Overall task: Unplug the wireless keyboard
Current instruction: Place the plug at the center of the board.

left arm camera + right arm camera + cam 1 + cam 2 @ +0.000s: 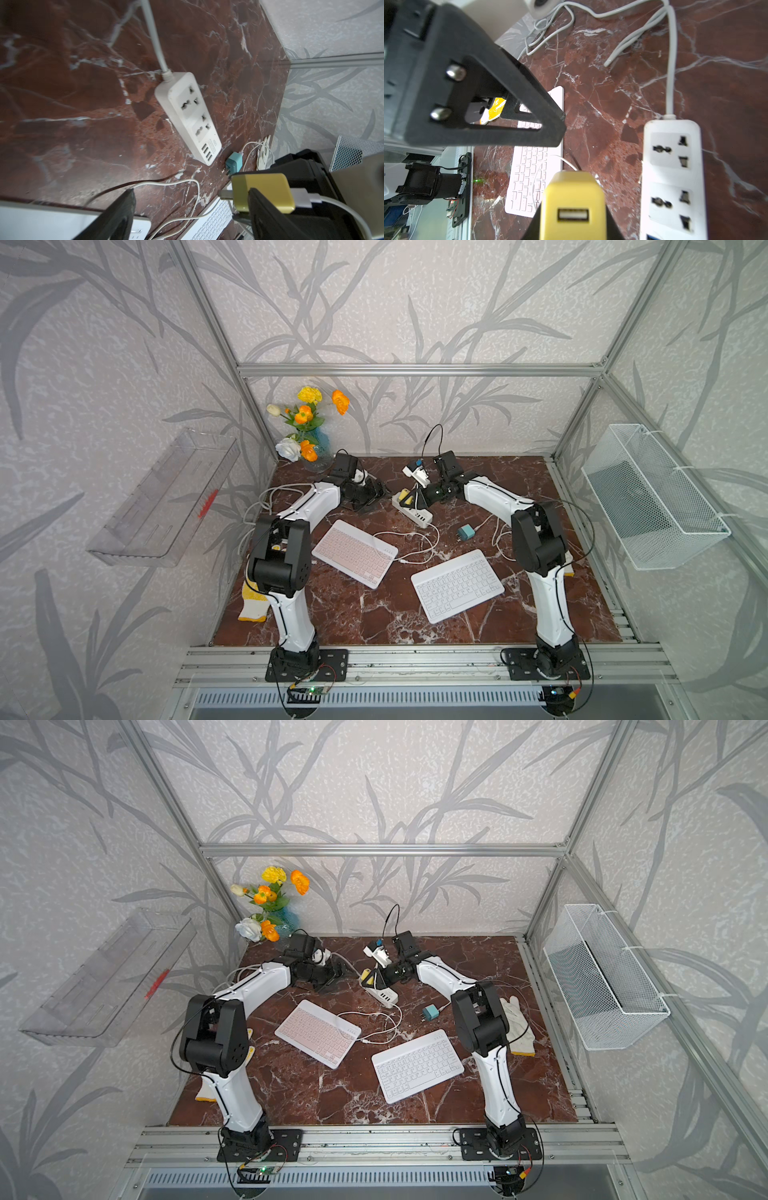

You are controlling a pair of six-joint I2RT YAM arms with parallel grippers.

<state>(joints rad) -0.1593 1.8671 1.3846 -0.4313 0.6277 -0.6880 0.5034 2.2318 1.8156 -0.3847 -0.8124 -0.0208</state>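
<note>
My right gripper is shut on a yellow plug adapter, held just above the white power strip. The adapter's prongs are free, and both sockets of the strip are empty. One USB port facing the right wrist camera is empty. In the left wrist view a white cable's plug sits in the adapter. My left gripper stands open beside the adapter, holding nothing. A pink keyboard and a white keyboard lie nearer the front. A white cable loops between them; its ends are unclear.
A teal adapter with its own cable lies right of the strip. A flower vase stands at the back left, with grey cord coils nearby. Gloves lie by both arms. A wire basket hangs on the right wall and a clear tray on the left.
</note>
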